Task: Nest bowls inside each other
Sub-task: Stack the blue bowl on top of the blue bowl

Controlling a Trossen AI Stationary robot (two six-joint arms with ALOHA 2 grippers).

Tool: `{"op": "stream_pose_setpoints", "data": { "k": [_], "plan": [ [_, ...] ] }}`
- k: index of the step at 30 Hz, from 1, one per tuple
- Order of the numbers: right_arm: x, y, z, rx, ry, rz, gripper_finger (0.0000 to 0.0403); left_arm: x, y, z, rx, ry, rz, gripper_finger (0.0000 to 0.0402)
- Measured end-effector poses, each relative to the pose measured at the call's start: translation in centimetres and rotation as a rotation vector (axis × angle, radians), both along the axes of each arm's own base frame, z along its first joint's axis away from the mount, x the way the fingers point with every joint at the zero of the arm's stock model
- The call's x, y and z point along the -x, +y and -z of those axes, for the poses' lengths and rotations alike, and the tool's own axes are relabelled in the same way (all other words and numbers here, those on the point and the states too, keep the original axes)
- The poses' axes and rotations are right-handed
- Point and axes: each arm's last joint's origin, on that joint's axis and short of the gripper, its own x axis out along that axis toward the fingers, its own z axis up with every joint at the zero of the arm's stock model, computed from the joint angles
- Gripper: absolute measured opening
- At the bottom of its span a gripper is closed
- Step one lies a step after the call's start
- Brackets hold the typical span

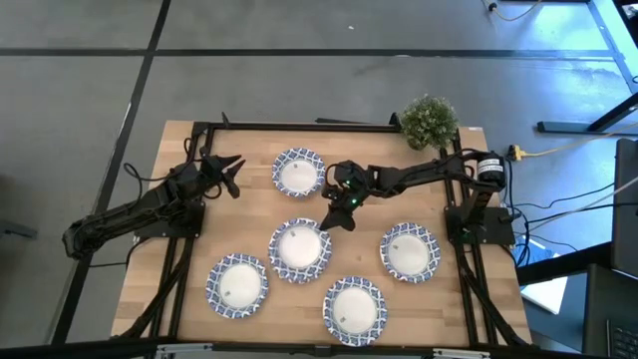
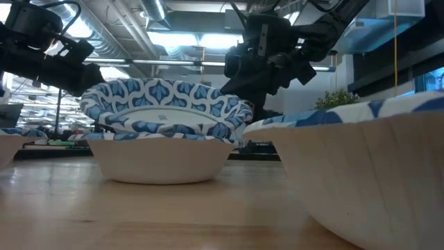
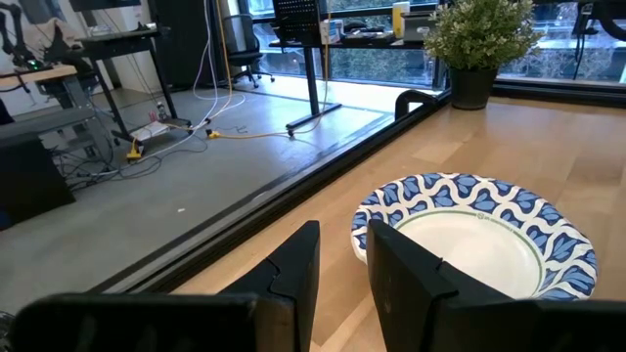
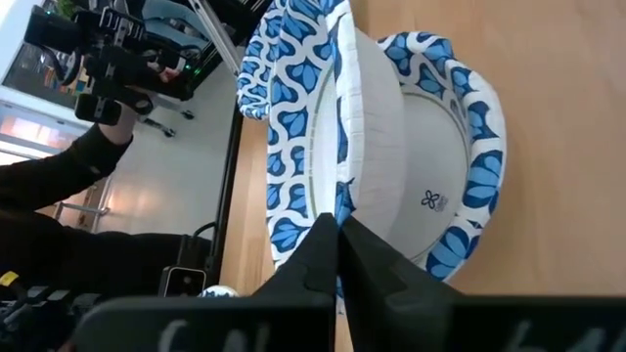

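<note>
Five spots on the table (image 1: 189, 199) hold round bowls, white inside with blue-patterned rims. At the middle spot one bowl (image 1: 299, 249) sits tilted inside another (image 2: 163, 163). My right gripper (image 1: 339, 216) is shut on the tilted bowl's rim at its far-right side. Single bowls rest on their bases at the far middle (image 1: 299, 172), near left (image 1: 237, 284), near middle (image 1: 354, 309) and right (image 1: 410, 251). My left gripper (image 1: 231, 175) hangs open over the far left of the table, left of the far bowl (image 3: 479, 235), touching nothing. My right gripper pinches the upper bowl's rim (image 4: 339, 200) between its two fingers (image 4: 313, 249), coming from above and slanting in from the table's far right. The bowl (image 2: 166, 104) is tilted, its held side raised, its low side (image 2: 163, 128) resting in the bowl beneath (image 4: 440, 186).
A small green potted plant (image 1: 429, 120) stands at the far right corner. A black frame rail (image 1: 299, 126) runs along the far edge. Bare wood lies between the left arm and the near-left bowl. A bowl's wall (image 2: 368, 173) fills the low view's right side.
</note>
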Motion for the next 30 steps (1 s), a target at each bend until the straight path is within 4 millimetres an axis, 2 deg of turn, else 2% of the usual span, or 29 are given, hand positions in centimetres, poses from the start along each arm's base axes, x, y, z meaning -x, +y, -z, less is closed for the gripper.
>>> {"op": "stream_pose_setpoints", "data": {
  "k": [8, 24, 30],
  "plan": [
    [0.0, 0.02, 0.03, 0.006, 0.003, 0.006, 0.0048, 0.0, 0.0, -0.01, 0.0, 0.0, 0.0, 0.0082],
    [0.14, 0.19, 0.31, 0.039, 0.027, 0.018, 0.0054, 0.0, 0.0, -0.01, 0.0, -0.001, 0.0, 0.0082],
    [0.17, 0.54, 0.47, 0.074, 0.032, 0.016, 0.0076, 0.0, 0.0, 0.0, 0.0, 0.0, 0.0, 0.0082]
  ]
}}
